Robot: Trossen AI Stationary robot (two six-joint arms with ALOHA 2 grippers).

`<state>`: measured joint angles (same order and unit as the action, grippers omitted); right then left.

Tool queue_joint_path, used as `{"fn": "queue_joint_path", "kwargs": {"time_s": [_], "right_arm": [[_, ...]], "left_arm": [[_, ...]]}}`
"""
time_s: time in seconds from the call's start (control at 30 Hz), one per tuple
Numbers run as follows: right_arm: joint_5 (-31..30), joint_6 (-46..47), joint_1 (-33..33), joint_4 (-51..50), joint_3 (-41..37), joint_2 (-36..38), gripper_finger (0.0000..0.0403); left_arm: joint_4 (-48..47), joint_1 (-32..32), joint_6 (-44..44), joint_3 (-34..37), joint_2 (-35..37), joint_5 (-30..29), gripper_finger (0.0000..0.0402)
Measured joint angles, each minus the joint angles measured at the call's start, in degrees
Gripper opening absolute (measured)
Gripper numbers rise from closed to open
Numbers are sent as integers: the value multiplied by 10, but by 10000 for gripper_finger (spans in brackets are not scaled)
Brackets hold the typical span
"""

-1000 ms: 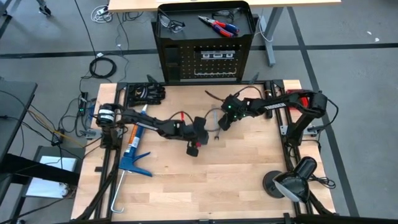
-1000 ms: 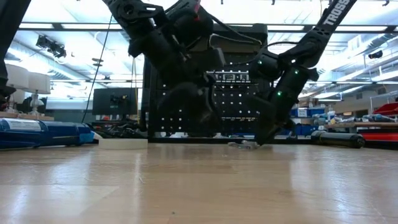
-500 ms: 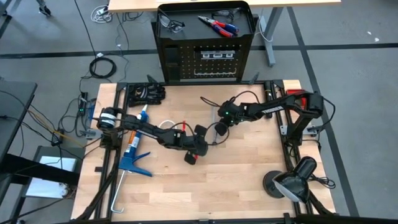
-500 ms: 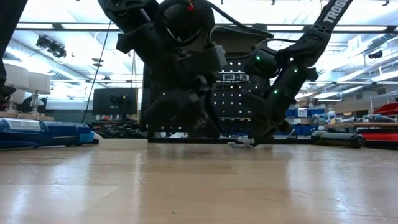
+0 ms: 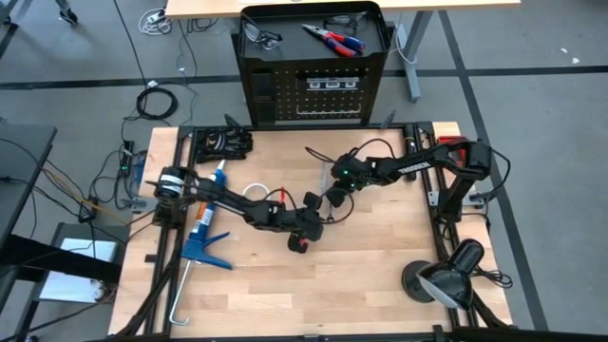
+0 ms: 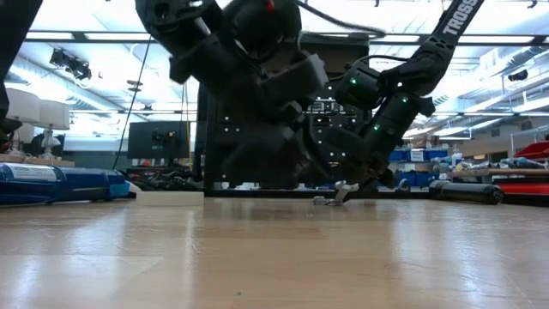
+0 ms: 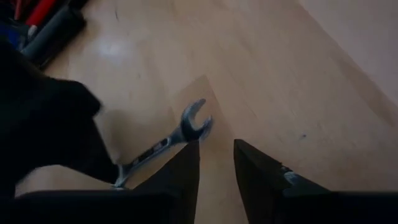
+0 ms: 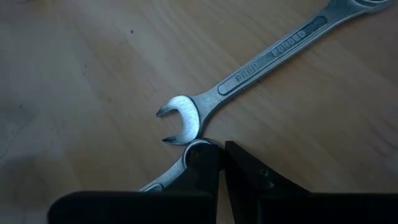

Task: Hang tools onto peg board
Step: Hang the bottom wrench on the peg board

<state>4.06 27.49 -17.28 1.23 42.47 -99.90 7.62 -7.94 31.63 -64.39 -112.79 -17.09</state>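
Note:
Two silver wrenches are at the table's middle. One wrench [image 8: 249, 68] lies flat on the wood. My right gripper [image 8: 222, 163], also in the high view [image 5: 332, 197], is shut on the other wrench [image 7: 168, 142]. My left gripper [image 7: 216, 158] is open and empty, close to that wrench's open-jaw end, and shows in the high view [image 5: 309, 225]. The peg board [image 5: 313, 95] stands upright at the table's far edge. Red-and-blue pliers [image 5: 332, 40] and safety glasses [image 5: 261, 36] lie on its tray top. My right gripper pinches the wrench at its ring end [image 8: 196, 150] between its two fingers, which slant down from the table's right side. The shaft runs away from the fingers to the free open-jaw end [image 7: 196, 121]. In the low view the wrench [image 6: 337, 195] sits tilted, its held end raised.
A big blue caulking gun [image 5: 202, 228] lies along the left side. Black gloves [image 5: 223, 142] lie at the far left corner. A round black lamp [image 5: 442, 278] stands at the near right corner. Bare wood lies along the near edge.
My left gripper has moved toward the table's near edge and a little right, closing in on the wrench. My right gripper has shifted a little toward the left edge. The wrench, which lay flat, now has its held end tipped up off the wood.

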Motion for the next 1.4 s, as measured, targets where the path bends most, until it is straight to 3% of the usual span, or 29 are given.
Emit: {"fn": "queue_joint_path", "kwargs": {"time_s": [0.3,0.43,0.53,0.67,0.8,0.97,1.2,1.4], "right_arm": [[2,5,0,3,-1,0,33],[3,5,0,3,-1,0,34],[4,4,0,4,-1,0,34],[5,4,0,5,-1,0,40],[5,-12,0,7,-2,12,59],[10,-64,-9,-49,-6,95,91],[-30,-138,-14,-115,-3,215,153],[-25,-133,-3,-145,-3,270,184]], "left_arm": [[100,-2,71,0,-56,-86,147],[117,-2,93,-1,-60,-91,149],[137,-2,102,0,-61,-90,121],[145,-2,105,0,-62,-93,28],[172,0,104,-1,-62,-98,10],[169,-4,89,0,-60,-110,4],[167,-7,67,0,-60,-138,2],[167,-12,71,2,-49,-233,0]]}}
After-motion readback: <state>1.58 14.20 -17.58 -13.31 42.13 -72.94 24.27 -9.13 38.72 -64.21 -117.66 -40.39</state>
